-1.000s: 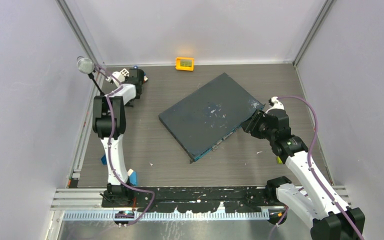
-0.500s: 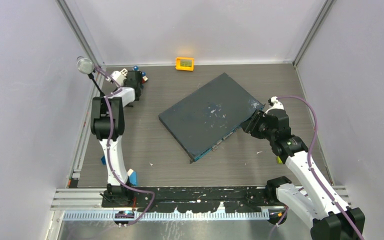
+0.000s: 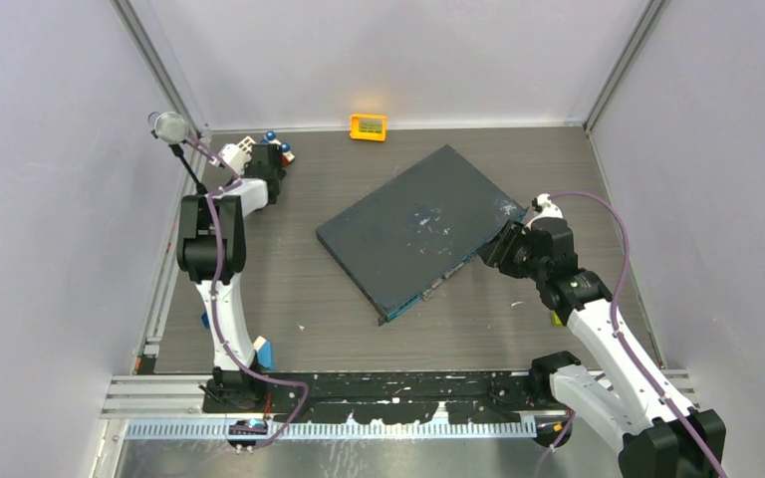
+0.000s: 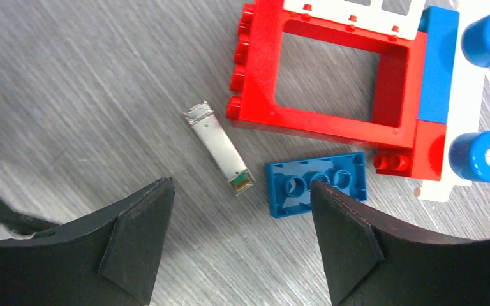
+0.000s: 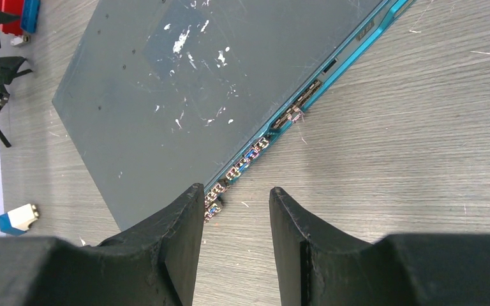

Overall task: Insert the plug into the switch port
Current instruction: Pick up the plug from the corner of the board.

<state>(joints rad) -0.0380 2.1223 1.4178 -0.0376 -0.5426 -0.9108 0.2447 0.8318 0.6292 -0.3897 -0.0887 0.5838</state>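
Currently small silver metal plug (image 4: 220, 150) lies just ahead of left gripper (image 4: 240, 186), between its spread, empty jaws, long axis diagonal to the gap; right gripper (image 5: 236, 191), parted and empty, faces teal switch port (image 5: 255, 148) row.

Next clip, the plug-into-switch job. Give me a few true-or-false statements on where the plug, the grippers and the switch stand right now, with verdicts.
1. The silver plug lies loose on the table. True.
2. The left gripper is shut on the plug. False: its jaws stand open above it.
3. The right gripper holds nothing. True.
4. The plug already sits in a port. False: it lies beside a red brick frame, well apart from the switch.
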